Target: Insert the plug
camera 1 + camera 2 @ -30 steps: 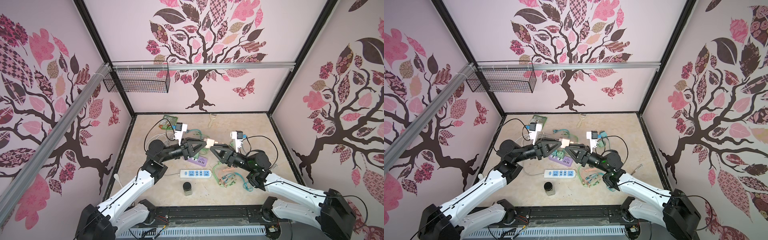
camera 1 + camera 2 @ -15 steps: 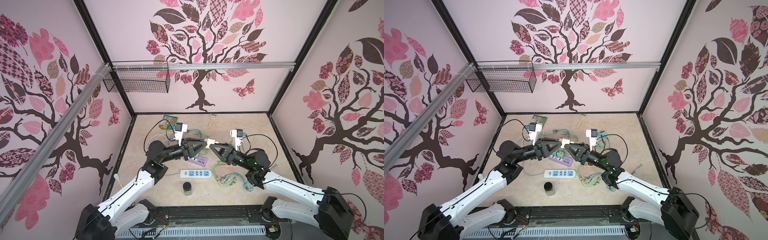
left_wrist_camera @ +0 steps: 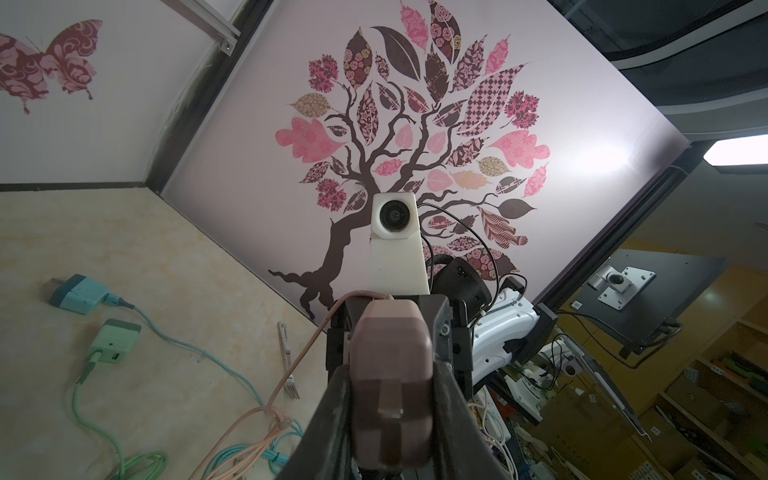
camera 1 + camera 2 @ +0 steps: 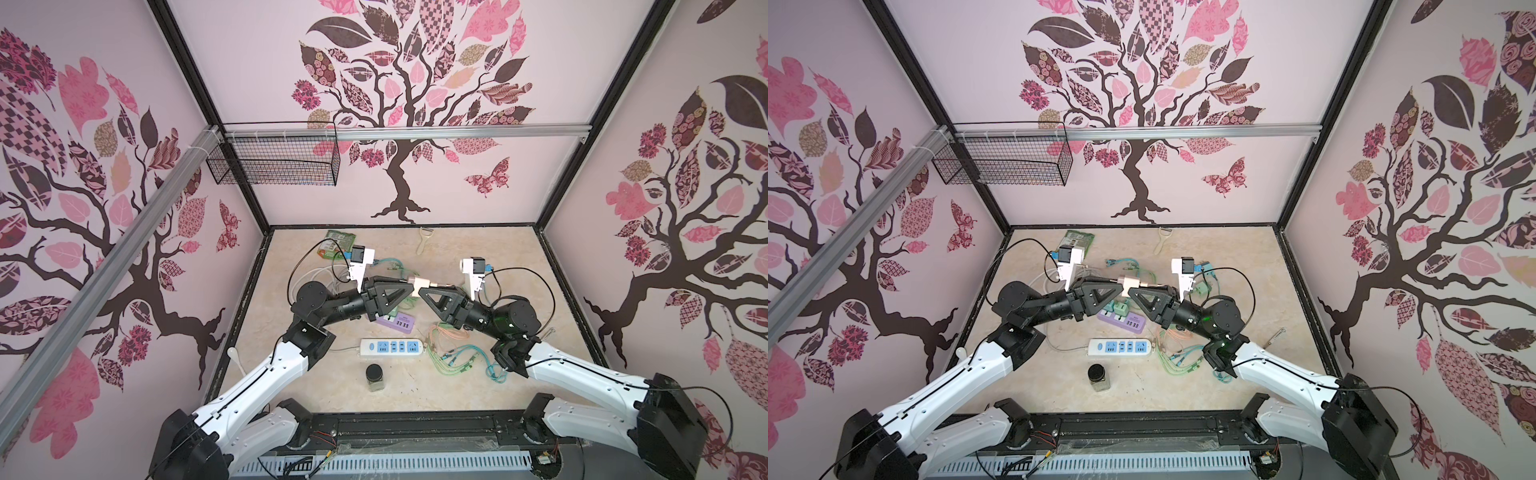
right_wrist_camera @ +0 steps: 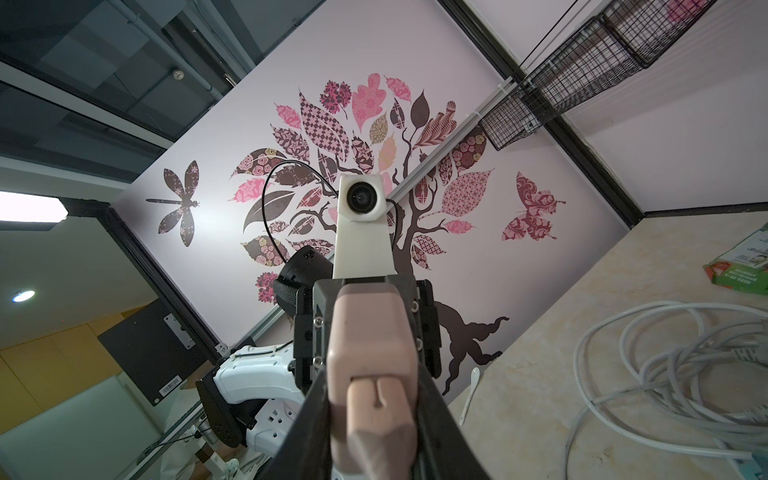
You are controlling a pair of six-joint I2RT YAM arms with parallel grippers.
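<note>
Above the table's middle both grippers meet tip to tip. My left gripper (image 4: 414,286) (image 3: 390,386) is shut on a pale pink charger block (image 4: 417,282) (image 3: 390,340), its fingers (image 3: 332,419) pressed against the block's sides. Facing it, my right gripper (image 4: 423,291) (image 5: 374,407) is shut on the pink plug (image 4: 439,285) (image 5: 377,419). The plug's front end sits against the charger block (image 5: 370,332); how deep it goes is hidden. The plug's pink cable (image 3: 299,357) hangs down to the table. Both top views show the same joined pair (image 4: 1131,283).
Under the grippers lie a purple power strip (image 4: 397,322) and a white power strip (image 4: 392,347). A black-lidded jar (image 4: 375,377) stands near the front. Green and orange cable bundles (image 4: 453,353) lie to the right, a white cable coil (image 4: 324,276) to the left, a peeler (image 4: 423,241) at the back.
My right gripper has closed tighter on the plug. The left arm has hardly moved.
</note>
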